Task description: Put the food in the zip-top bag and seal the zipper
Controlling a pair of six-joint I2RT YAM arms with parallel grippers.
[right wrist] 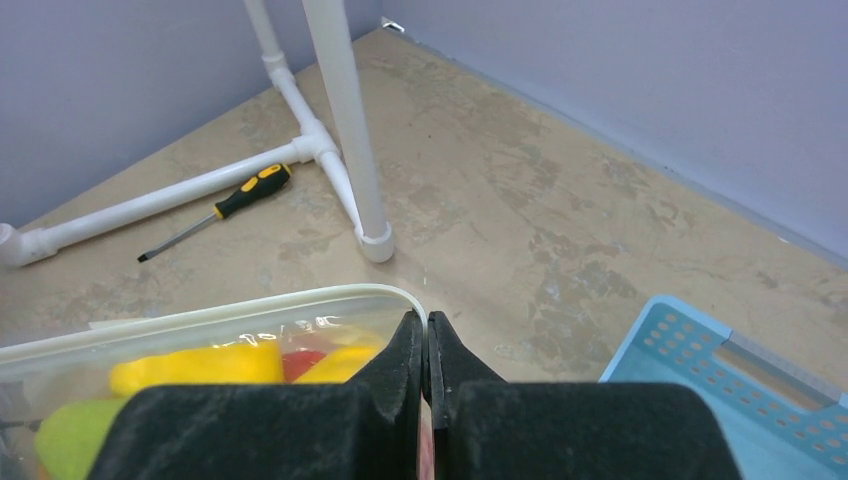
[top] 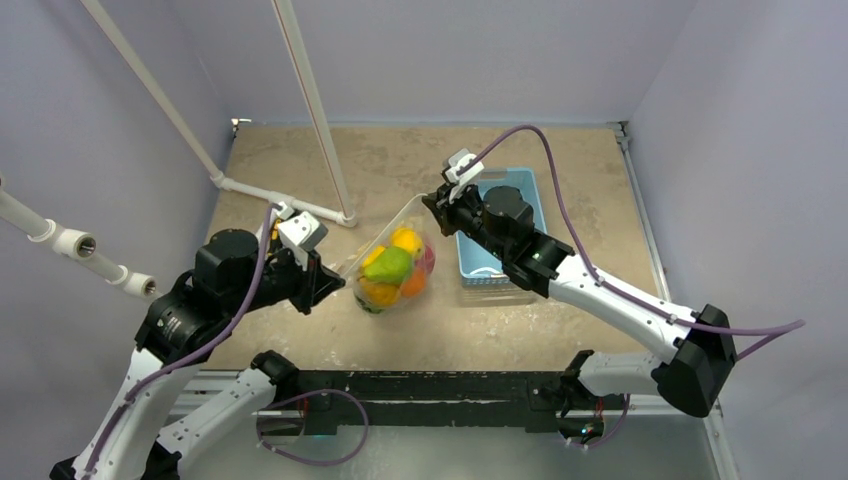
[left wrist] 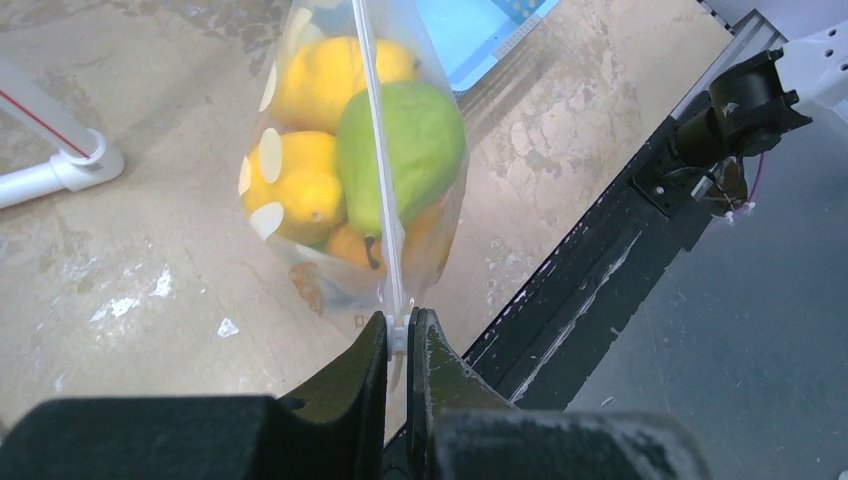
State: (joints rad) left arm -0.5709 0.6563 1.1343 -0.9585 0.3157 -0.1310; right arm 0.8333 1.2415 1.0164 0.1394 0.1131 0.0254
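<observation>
Left gripper [top: 335,282] [left wrist: 398,325]: pinched tight on one end of the zipper [left wrist: 375,150]; the thin strip sits clamped between its two black fingers.
Right gripper [top: 432,200] [right wrist: 426,325]: closed on the other end of the strip [right wrist: 200,318], at the rounded corner of the bag's mouth.
Bag [top: 405,218] [left wrist: 325,285]: clear plastic with white dots, stretched between the two grippers near the middle of the table [top: 400,160]. It hangs below the strip. Whether its bottom touches the table cannot be told.
Zipper [top: 380,232]: taut and straight from one gripper to the other; in the left wrist view it reads as a single line.
Food [top: 395,265]: all inside the bag. A green fruit [left wrist: 400,140] lies against yellow ones [left wrist: 310,190], with orange and a bit of red beneath.
Basket [top: 495,283] [right wrist: 690,345]: light blue, just right of the bag, partly under the right arm.
Screwdriver [right wrist: 215,210]: yellow and black handle, lying beside the foot of the white pipe frame [right wrist: 345,120].
</observation>
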